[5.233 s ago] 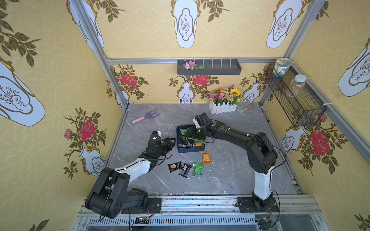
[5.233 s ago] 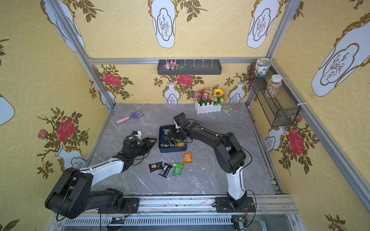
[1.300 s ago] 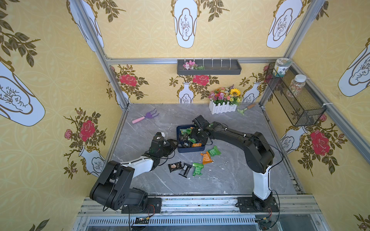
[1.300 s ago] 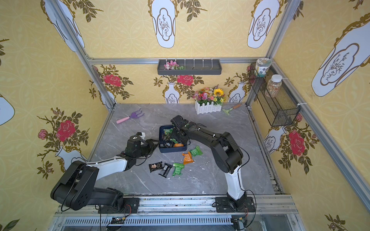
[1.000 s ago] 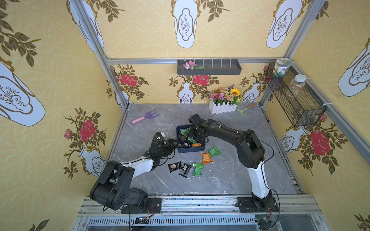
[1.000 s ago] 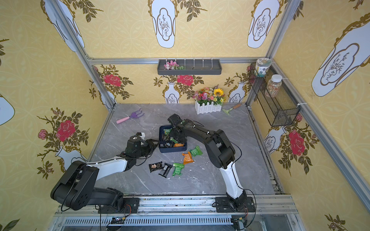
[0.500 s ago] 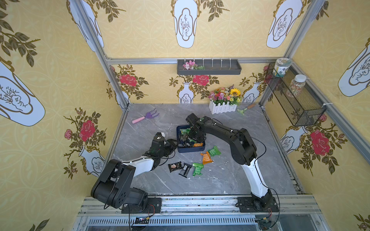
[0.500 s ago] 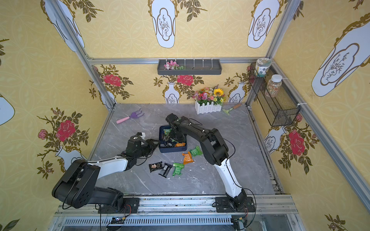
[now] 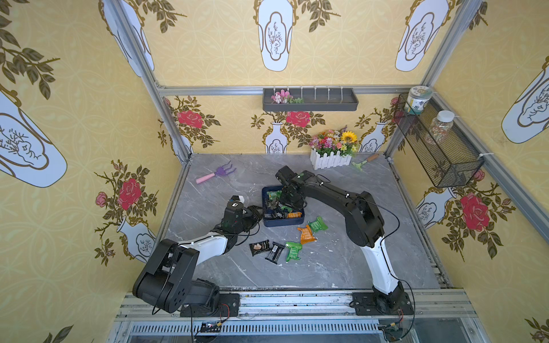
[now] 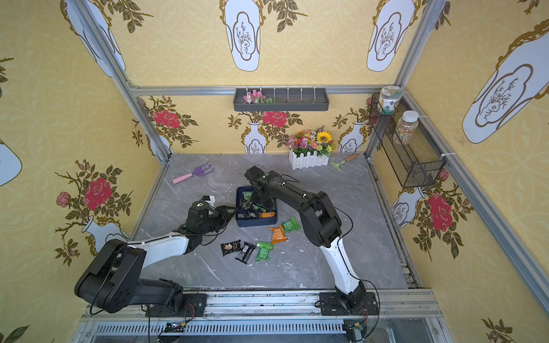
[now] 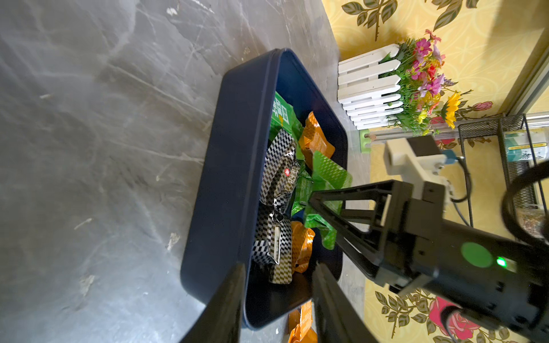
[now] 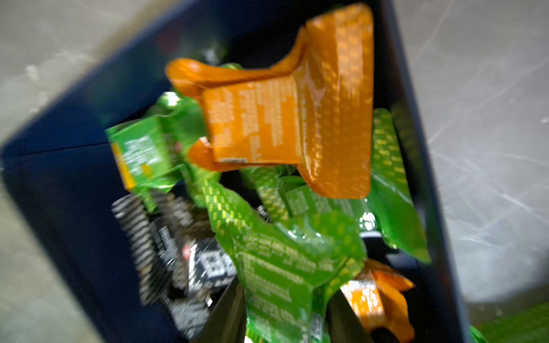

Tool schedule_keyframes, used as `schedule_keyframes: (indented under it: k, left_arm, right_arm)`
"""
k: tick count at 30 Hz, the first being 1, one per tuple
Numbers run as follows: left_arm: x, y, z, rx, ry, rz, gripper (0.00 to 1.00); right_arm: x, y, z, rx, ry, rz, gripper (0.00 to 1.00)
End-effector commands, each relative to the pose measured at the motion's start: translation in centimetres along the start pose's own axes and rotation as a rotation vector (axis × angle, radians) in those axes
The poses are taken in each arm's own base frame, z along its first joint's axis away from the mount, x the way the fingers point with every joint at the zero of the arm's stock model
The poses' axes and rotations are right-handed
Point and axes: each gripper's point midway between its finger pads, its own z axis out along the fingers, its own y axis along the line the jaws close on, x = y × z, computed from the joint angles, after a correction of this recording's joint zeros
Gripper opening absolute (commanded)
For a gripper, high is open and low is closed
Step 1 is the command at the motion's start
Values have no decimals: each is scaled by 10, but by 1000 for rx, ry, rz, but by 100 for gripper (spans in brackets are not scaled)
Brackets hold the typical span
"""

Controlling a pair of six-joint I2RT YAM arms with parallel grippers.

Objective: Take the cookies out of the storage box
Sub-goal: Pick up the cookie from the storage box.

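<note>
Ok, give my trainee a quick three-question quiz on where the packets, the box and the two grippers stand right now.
1. True or false: the right gripper pinches a green packet.
2. How many packets lie on the table outside the box?
3. The left gripper is: A at the box's edge; B over the rake; C by the flowers.
Key: 1 true; 2 five; 3 A.
</note>
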Motion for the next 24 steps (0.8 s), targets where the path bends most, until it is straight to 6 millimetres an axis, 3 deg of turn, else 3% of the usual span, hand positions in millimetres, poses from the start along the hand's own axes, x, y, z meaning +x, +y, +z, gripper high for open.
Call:
schedule_keyframes:
  k: [1,5,9,14,19,24]
  left_arm:
    - [-3,-4,-1,9,-14,22,43]
    - [-4,-4,-4,4,-21,27,43]
    - [-5,-6,-7,2,-27,37,43]
    - [-5,-5,-8,-5,-27,45,43]
    - [-6,-6,-7,-7,-31,48,43]
    - [-8,-5,-10,-16,-40,48,44]
  right_arm:
    - [-5,0,-18,-7,-39,-40,28]
    - [-6,-3,-39,-27,-60,-51,28]
    - [-11,-22,-61,-65,-78,-50,27]
    - [-21,-75,-77,-65,-84,12,28]
    - [-17,-112,-60,-38,-29,57,28]
    - [-9,-112,-33,-50,30,58,28]
